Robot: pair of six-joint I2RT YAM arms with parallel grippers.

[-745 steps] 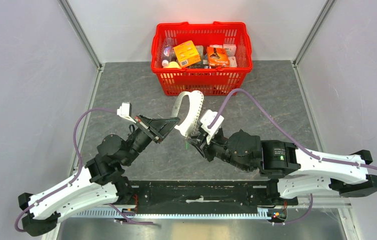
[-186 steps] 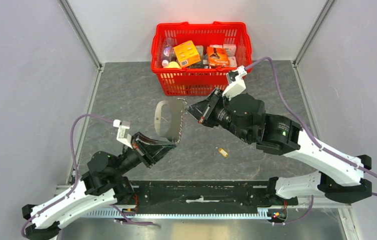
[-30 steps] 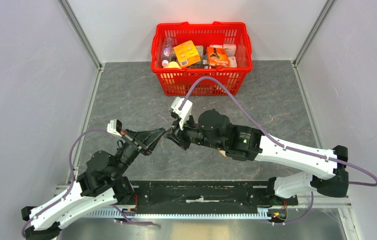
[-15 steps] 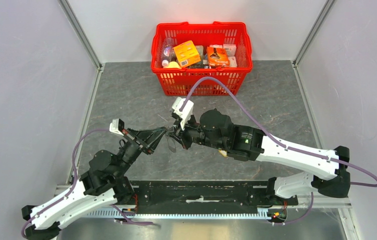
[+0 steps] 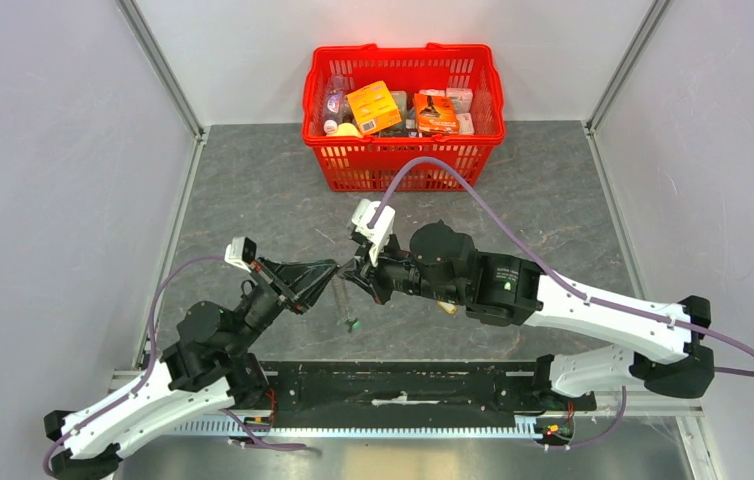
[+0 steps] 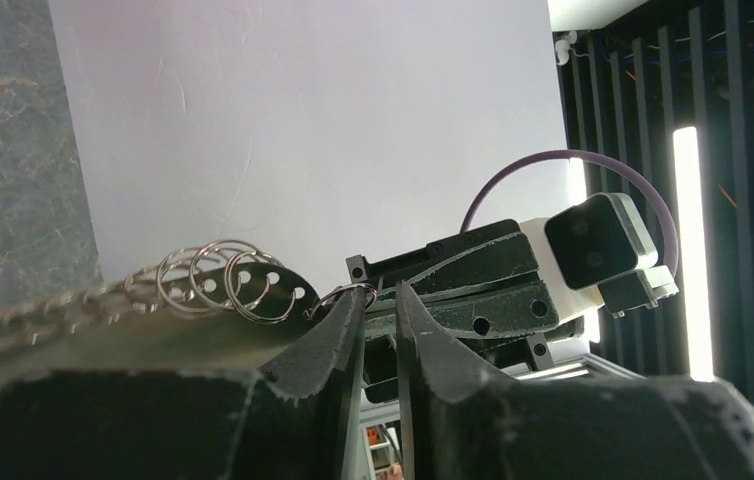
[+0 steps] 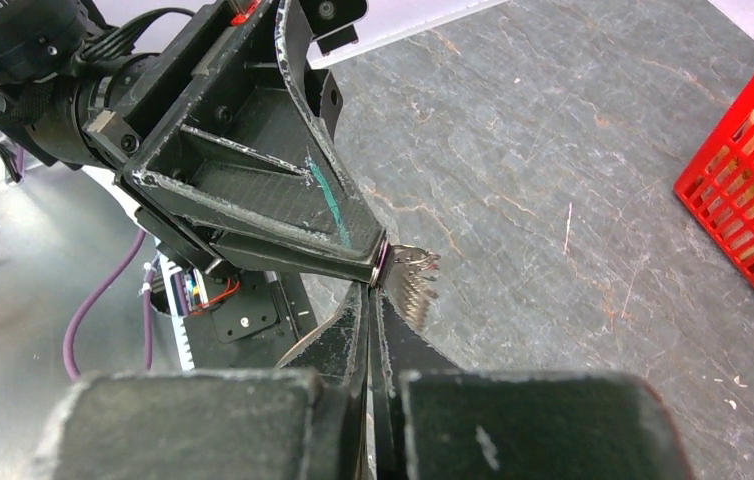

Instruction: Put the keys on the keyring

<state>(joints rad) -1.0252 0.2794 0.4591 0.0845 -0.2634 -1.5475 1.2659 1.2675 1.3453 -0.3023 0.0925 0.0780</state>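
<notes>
The right gripper [image 7: 373, 296] had its fingers pressed shut on the metal end of the keyring [image 6: 238, 283]. The left gripper [image 6: 380, 292], tip to tip with it, stood slightly parted and gripped nothing I could make out. In the overhead view they met just left of centre with the green key [image 5: 350, 322] just below them, the yellow key [image 5: 445, 308] peeking from under the right arm [image 5: 553, 295], and the red basket [image 5: 403, 165] at top centre.
</notes>
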